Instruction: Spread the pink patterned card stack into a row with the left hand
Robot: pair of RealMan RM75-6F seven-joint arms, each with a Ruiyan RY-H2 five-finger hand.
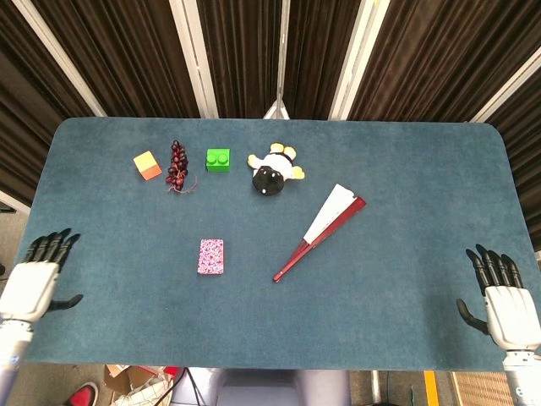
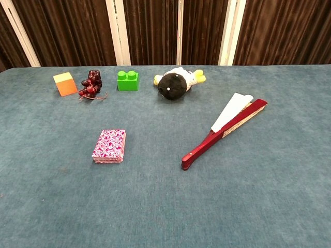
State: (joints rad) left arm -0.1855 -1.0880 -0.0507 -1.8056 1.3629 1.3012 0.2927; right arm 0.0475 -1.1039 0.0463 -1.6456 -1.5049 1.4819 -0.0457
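Note:
The pink patterned card stack [image 1: 210, 256] [image 2: 109, 145] lies squared up on the blue table, left of centre. My left hand [image 1: 35, 283] hovers at the table's front left edge, well to the left of the stack, fingers spread and holding nothing. At the front right edge my right hand [image 1: 505, 303] is open too, fingers apart. Neither hand shows in the chest view.
Along the back stand an orange cube [image 1: 147, 165], a bunch of dark grapes [image 1: 177, 167], a green brick [image 1: 218, 160] and a black-and-white plush toy [image 1: 272, 173]. A partly folded red fan [image 1: 320, 232] lies right of the cards.

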